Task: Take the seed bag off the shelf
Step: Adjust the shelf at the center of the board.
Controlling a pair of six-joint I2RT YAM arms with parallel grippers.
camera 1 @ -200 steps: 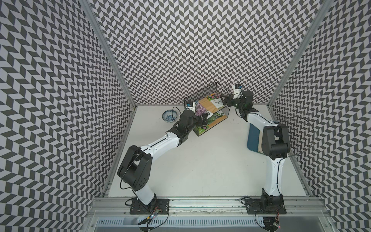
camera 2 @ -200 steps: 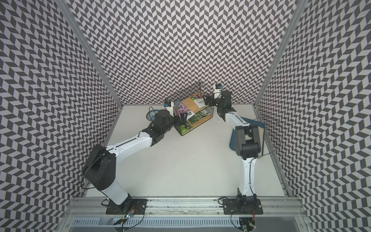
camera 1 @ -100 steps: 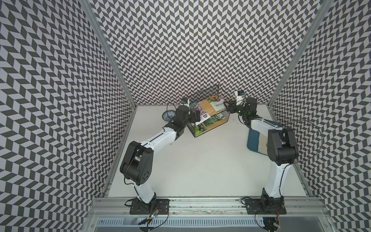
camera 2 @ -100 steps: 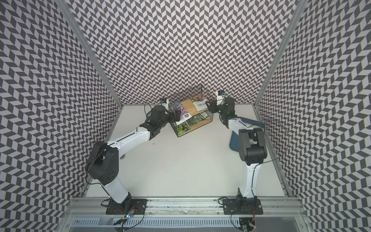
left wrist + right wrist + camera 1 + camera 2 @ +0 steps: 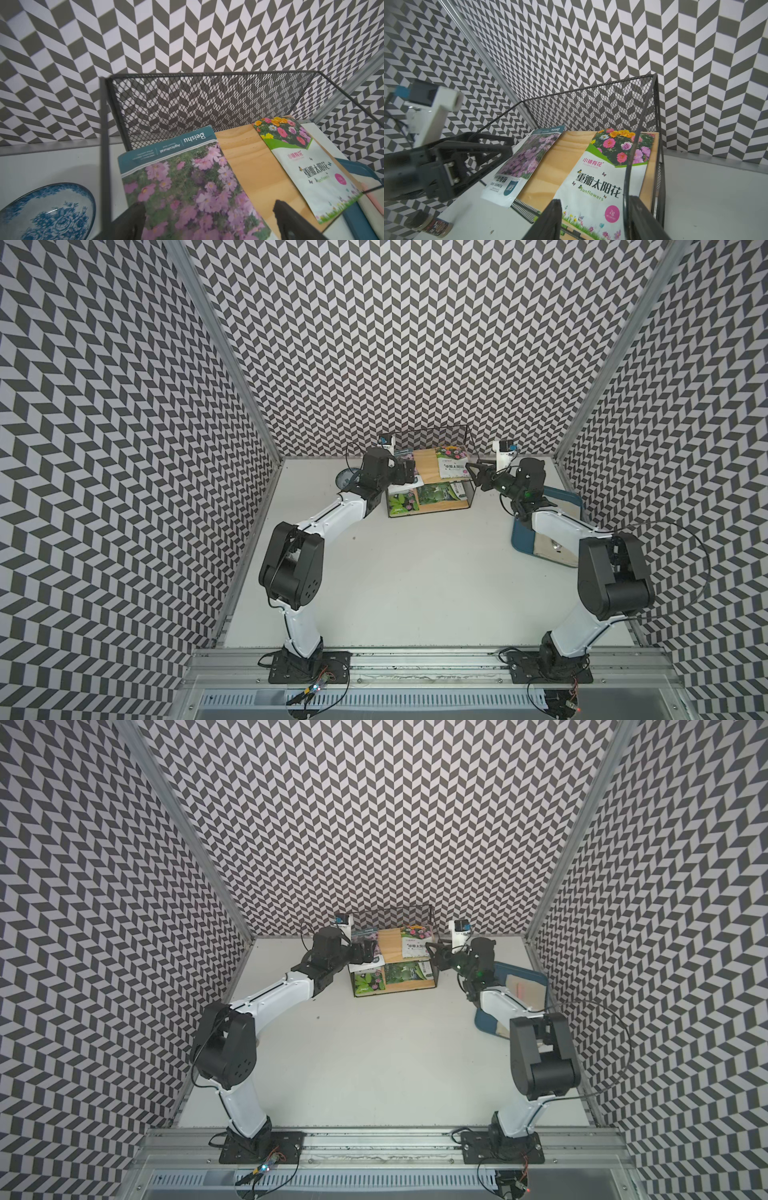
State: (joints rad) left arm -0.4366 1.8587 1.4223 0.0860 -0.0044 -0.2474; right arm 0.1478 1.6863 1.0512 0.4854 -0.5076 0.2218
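Straightening shelf under white flower-print seed bag [image 5: 591, 185] | right gripper [image 5: 595, 202] goes from wide to half open, holds nothing | left gripper [image 5: 207, 204] wide open, empty | bag lies on top wood board [image 5: 426, 462] of black wire shelf [image 5: 432, 439] | right gripper opens next

The walls [image 5: 374, 344] are covered in grey-and-white chevrons; the table [image 5: 415, 572] is white. The shelf [image 5: 424, 464] is framed in black wire and mesh, with pale wood boards. At 9 o'clock on its upper board, the pink-flowered seed bag [image 5: 187, 187] is printed with purple-pink blossoms under a teal band; at 3 o'clock, the white seed bag [image 5: 596, 187] is topped with multicoloured flowers edged in green. The bowl [image 5: 52, 212], at 10 o'clock of the shelf, is patterned in blue-and-white florals; the tray [image 5: 520, 537], at 4 o'clock, is coloured dark teal.
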